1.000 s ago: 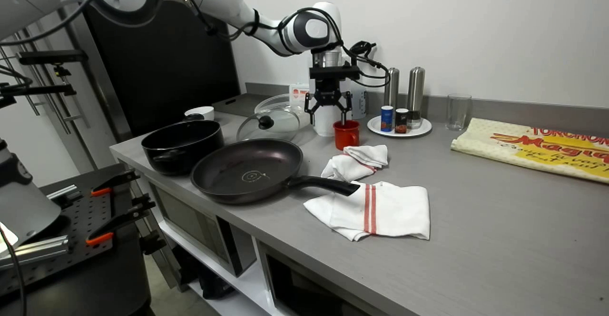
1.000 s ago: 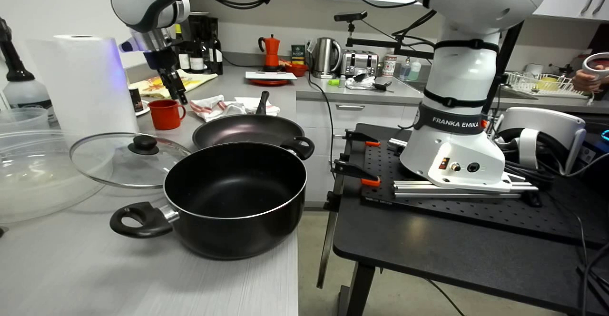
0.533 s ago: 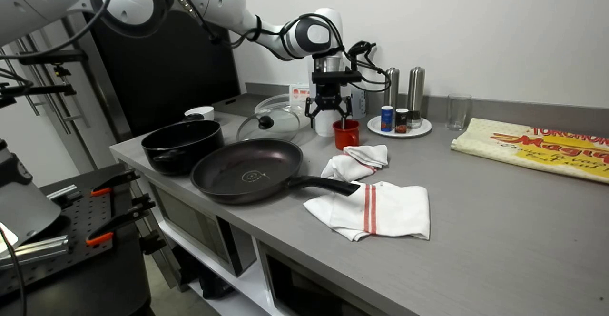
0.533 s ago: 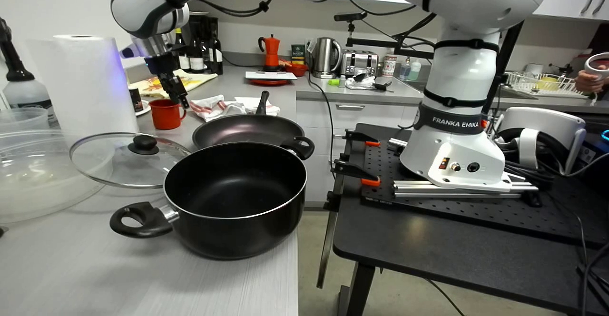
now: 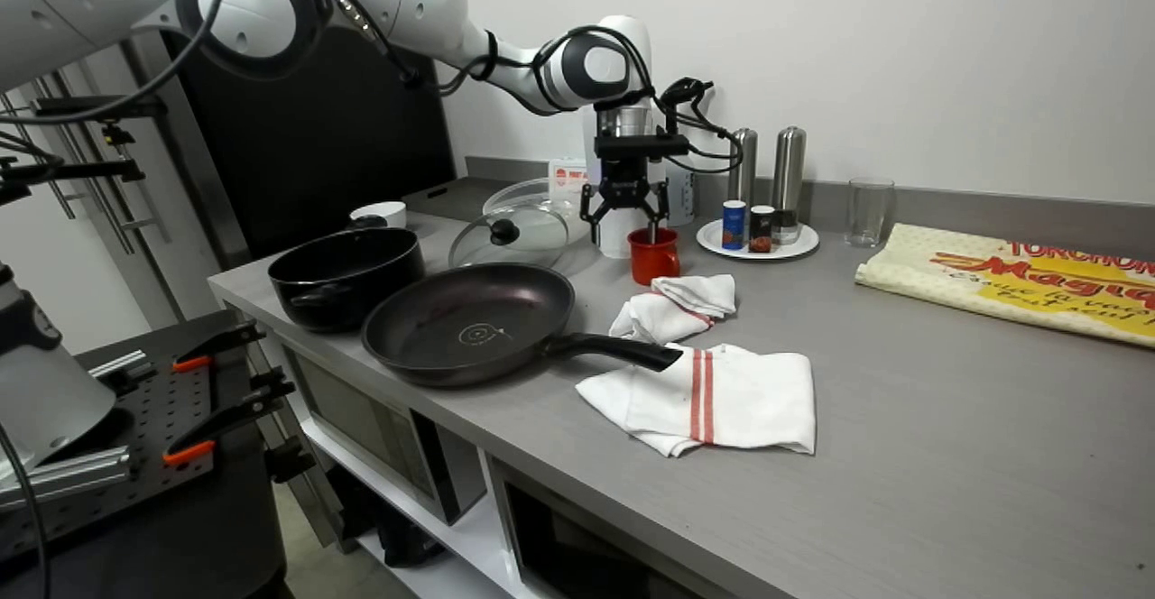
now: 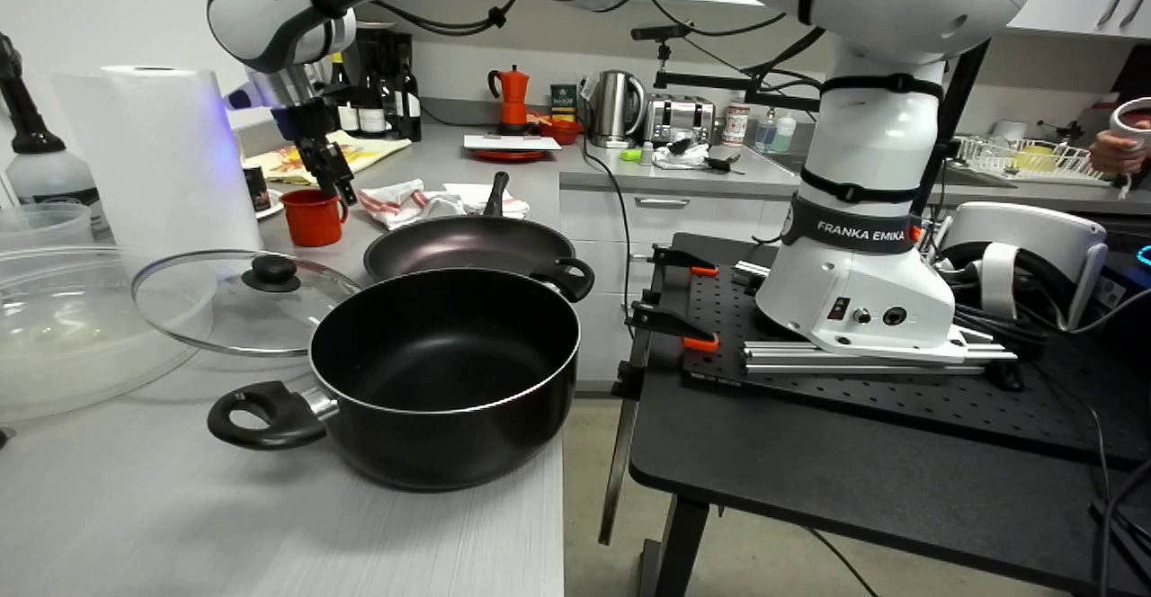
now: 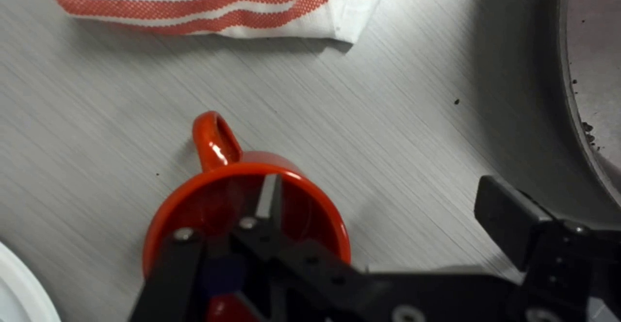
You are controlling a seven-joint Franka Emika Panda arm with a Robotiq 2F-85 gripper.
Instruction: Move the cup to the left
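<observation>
The small red cup (image 5: pixel 644 265) stands upright on the grey counter beside the paper towel roll (image 6: pixel 171 165), in both exterior views (image 6: pixel 312 219). In the wrist view the cup (image 7: pixel 213 203) is seen from above, its handle pointing up-left in the picture. My gripper (image 5: pixel 623 231) is open with its fingers wide apart. In the wrist view the gripper (image 7: pixel 378 181) has one finger down inside the cup and the other outside over the counter, toward the pan. The cup's wall lies between the fingers. Whether the inner finger touches the wall cannot be told.
A frying pan (image 5: pixel 469 324), black pot (image 5: pixel 347 274) and glass lid (image 6: pixel 243 309) stand on the counter near the cup. White towels with red stripes (image 5: pixel 722 400) lie in front of it. A white plate (image 5: pixel 776 252) with shakers is beside it.
My gripper has come down a little, and its finger sits deeper in the cup. In an exterior view the cup and gripper have shifted very slightly, the cup leftward.
</observation>
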